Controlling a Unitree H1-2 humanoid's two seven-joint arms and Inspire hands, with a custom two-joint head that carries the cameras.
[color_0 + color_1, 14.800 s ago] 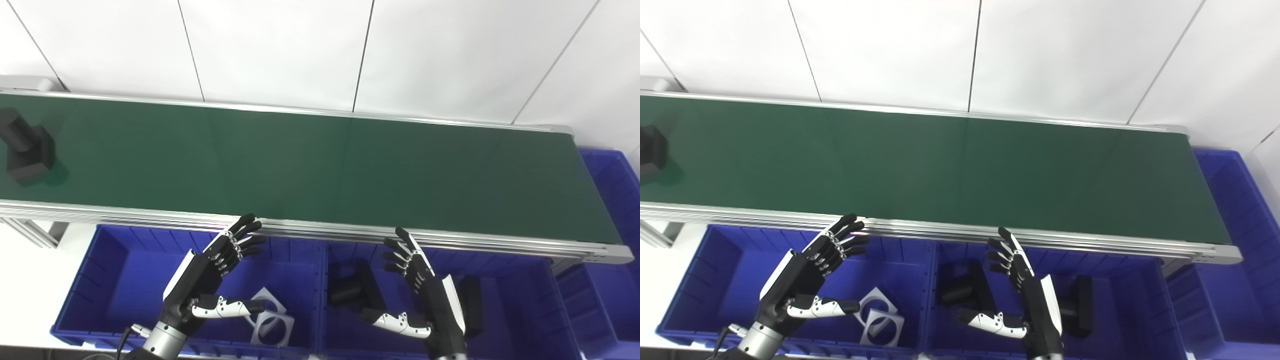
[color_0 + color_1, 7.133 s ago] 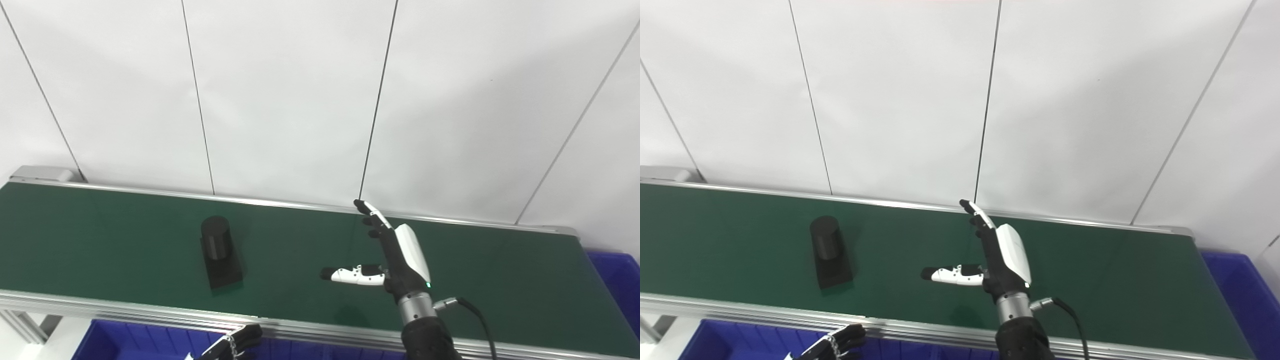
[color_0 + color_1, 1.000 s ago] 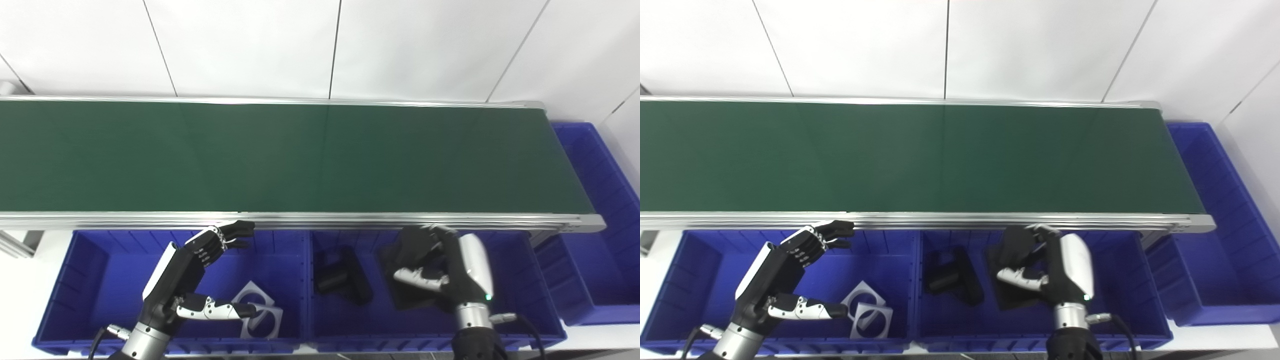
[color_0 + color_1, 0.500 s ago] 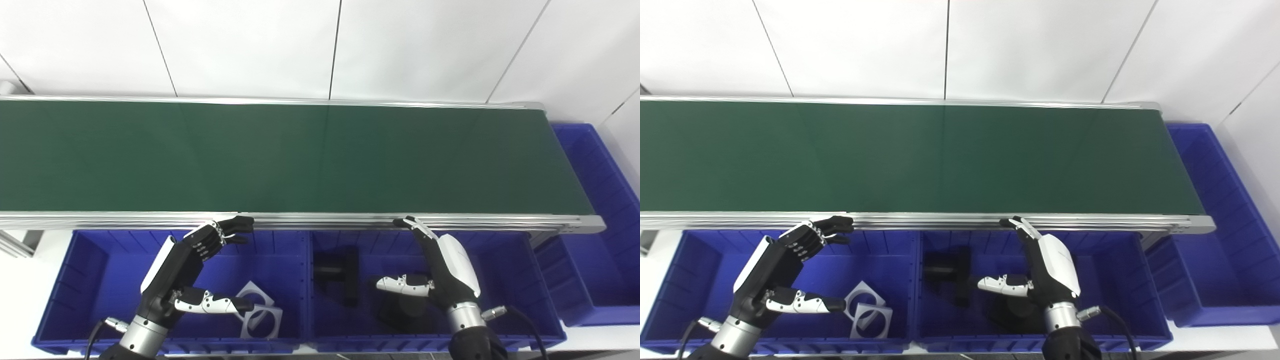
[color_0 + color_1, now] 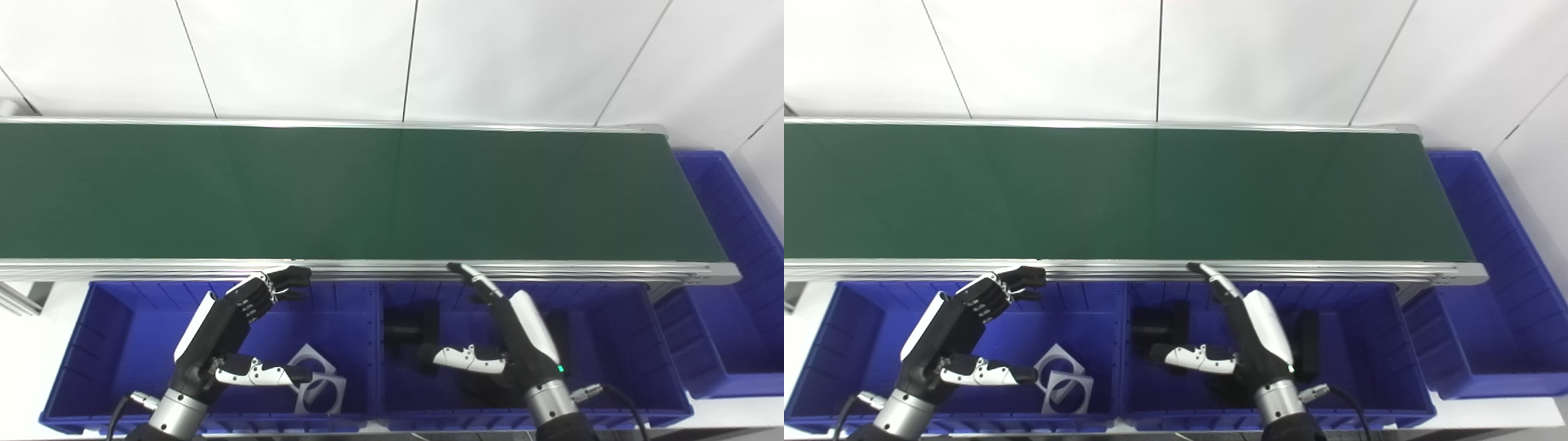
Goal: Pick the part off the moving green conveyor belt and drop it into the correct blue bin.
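Black parts (image 5: 411, 326) in unlabelled middle blue bin (image 5: 637, 306).

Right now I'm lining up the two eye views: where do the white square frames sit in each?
Left eye view: white square frames low, left of centre, in the left blue bin.
Right eye view: the frames further left, same bin.
Shared landmark: the left hand just beside them.
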